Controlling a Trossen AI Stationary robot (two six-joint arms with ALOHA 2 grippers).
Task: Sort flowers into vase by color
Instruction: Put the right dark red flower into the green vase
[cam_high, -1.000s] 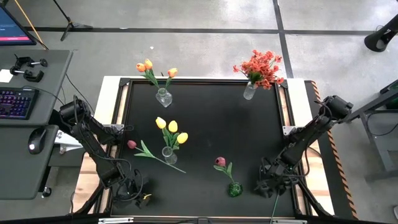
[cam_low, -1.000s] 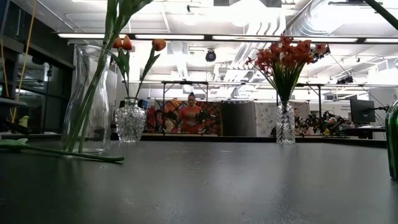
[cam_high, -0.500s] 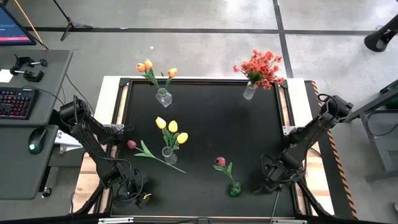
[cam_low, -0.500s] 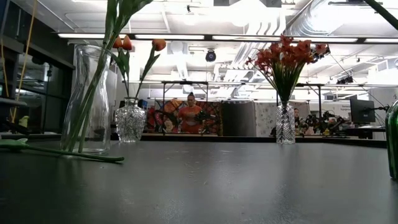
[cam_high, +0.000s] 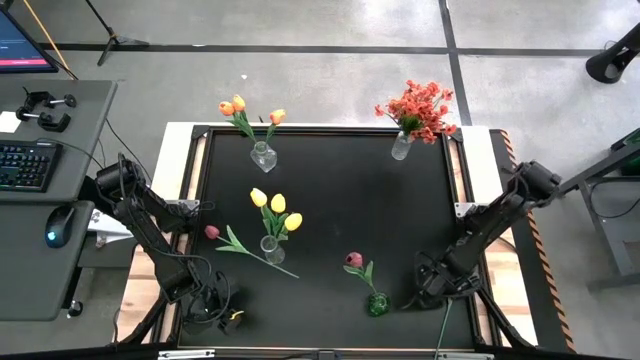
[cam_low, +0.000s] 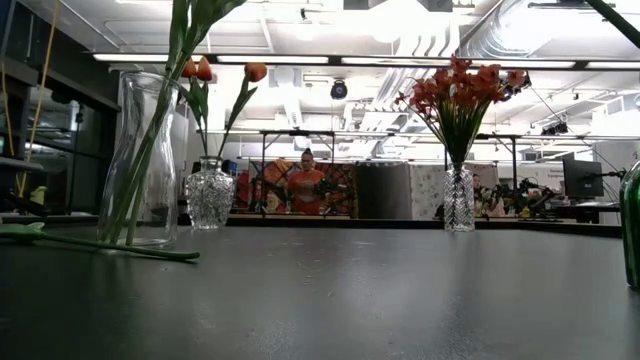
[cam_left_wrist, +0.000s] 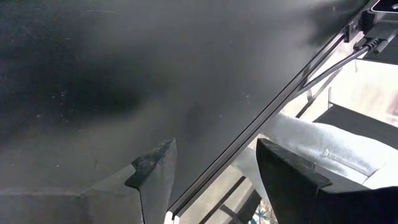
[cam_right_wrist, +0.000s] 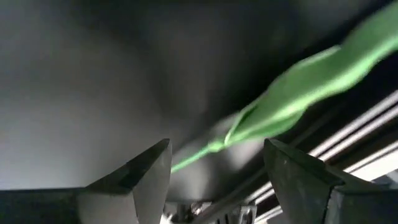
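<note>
**Green stem between right jaws, not gripped yet**

Nothing is in hand, as I read it. Right gripper (cam_high: 428, 290) sits low at the near right corner of the table (cam_high: 330, 210), just beside the green vase (cam_high: 377, 303), which already holds one pink tulip (cam_high: 353, 260). Right wrist view shows a green stem with a leaf (cam_right_wrist: 292, 93) crossing the gap between the jaws. Jaws are parted and not touching it, so nothing is held. The view is blurred; I can't tell which flower that stem belongs to.

Left gripper (cam_left_wrist: 214, 171) is parked off the near left corner, jaws spread, empty.

Where things lie:
- Yellow tulips (cam_high: 277, 208) stand in the clear vase mid-table.
- Orange tulips (cam_high: 240, 108) stand in the far left vase.
- Red-orange spray (cam_high: 420, 108) stands in the far right vase.
- One loose pink tulip (cam_high: 213, 232) lies flat on the table, its stem running toward the yellow vase.

Next move, my judgement: right jaws close on that stem and lift without tipping the green vase. The loose pink tulip still has to go into the green vase; it lies nearer the left arm.
</note>
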